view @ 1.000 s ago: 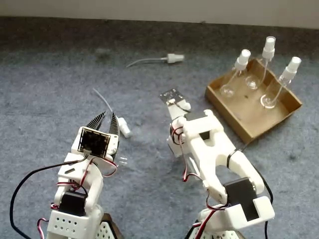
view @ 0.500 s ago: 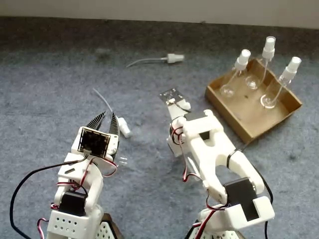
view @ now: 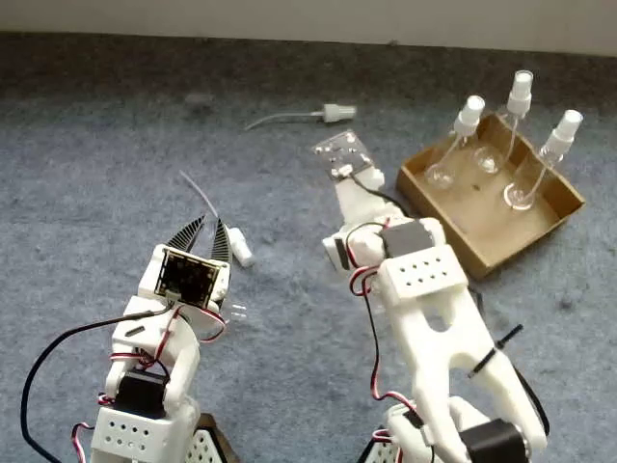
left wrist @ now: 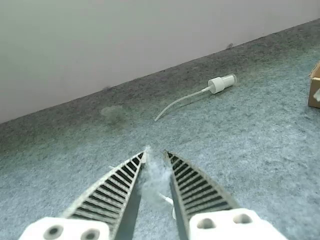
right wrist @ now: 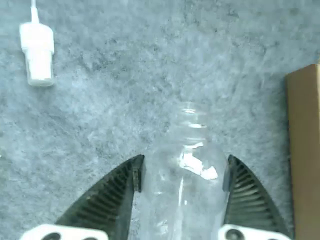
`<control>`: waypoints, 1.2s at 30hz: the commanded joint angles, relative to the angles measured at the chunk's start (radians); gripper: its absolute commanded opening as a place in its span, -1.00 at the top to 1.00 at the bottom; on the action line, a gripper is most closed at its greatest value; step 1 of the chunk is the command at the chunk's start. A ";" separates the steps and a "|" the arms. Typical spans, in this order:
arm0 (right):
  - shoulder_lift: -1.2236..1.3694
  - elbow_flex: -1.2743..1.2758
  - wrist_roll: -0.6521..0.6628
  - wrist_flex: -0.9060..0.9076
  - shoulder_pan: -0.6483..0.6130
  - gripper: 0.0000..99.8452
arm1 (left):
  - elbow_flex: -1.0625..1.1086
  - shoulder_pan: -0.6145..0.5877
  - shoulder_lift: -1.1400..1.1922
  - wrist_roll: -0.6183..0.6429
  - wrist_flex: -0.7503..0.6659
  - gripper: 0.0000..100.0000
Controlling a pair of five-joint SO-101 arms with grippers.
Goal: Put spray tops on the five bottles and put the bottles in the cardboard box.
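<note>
Three capped bottles (view: 453,145) stand in the cardboard box (view: 439,231) at two o'clock. The right gripper (right wrist: 184,162) clamps a clear uncapped bottle (right wrist: 192,145); the left gripper (left wrist: 156,152) holds no spray top. A spray top's thin tube may bend and miss the bottle's neck.

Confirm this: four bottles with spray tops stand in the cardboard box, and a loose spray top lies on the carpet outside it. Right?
Not four. The high view shows three bottles with spray tops standing in the cardboard box. A loose spray top does lie on the carpet outside it.
</note>
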 commanded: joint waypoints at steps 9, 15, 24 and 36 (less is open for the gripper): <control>-0.427 0.400 -0.011 -0.298 -0.015 0.60 | 0.018 0.022 -0.013 -0.009 0.002 0.99; -0.545 0.644 -0.011 -0.510 -0.010 0.60 | 0.018 0.022 -0.013 -0.012 0.002 0.99; -0.710 0.828 -0.071 -0.717 -0.010 0.60 | 0.018 0.024 -0.013 -0.014 0.002 0.99; -0.951 1.001 -0.138 -0.886 -0.010 0.60 | -0.085 0.025 -0.013 -0.074 0.138 0.99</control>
